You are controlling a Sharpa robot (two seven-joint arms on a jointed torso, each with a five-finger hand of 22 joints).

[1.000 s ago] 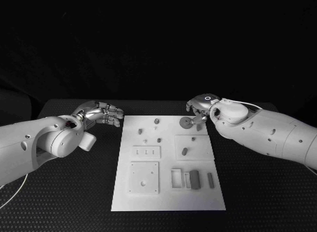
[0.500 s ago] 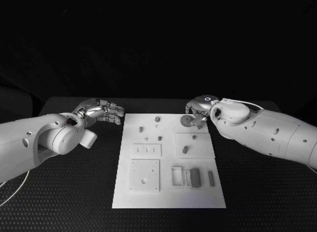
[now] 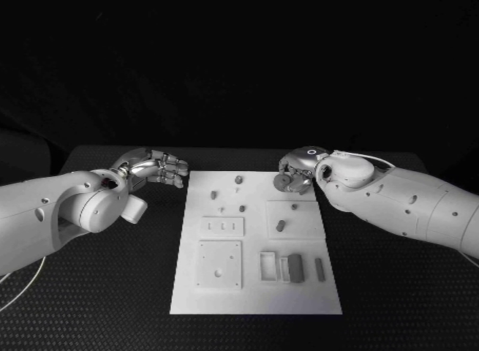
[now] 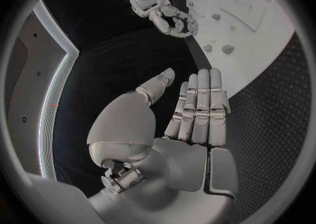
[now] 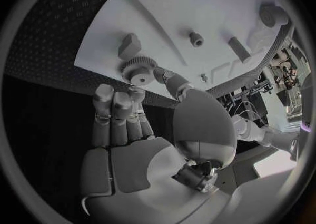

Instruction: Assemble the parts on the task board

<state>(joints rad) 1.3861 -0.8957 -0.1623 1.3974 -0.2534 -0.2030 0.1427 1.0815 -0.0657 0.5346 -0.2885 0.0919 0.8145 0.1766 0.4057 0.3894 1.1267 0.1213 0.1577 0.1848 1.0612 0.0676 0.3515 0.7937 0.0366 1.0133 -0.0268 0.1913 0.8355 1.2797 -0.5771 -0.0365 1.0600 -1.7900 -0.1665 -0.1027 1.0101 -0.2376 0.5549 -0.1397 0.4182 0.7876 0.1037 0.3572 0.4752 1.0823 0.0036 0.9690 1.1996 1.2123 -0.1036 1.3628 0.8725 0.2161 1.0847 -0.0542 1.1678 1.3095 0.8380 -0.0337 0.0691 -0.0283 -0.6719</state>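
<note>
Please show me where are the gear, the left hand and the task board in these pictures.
gear [image 5: 137, 70]: right wrist view, on its toothed disc, at the right hand's fingertips.
left hand [image 4: 197, 110]: left wrist view, on its straight fingers.
task board [image 3: 255, 296]: head view, on its bare near edge.

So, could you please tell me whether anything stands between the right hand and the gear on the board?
Nothing visible does. The right hand is at the gear by the far corner of the task board, thumb beside it and fingertips close; I cannot tell whether they touch it.
</note>
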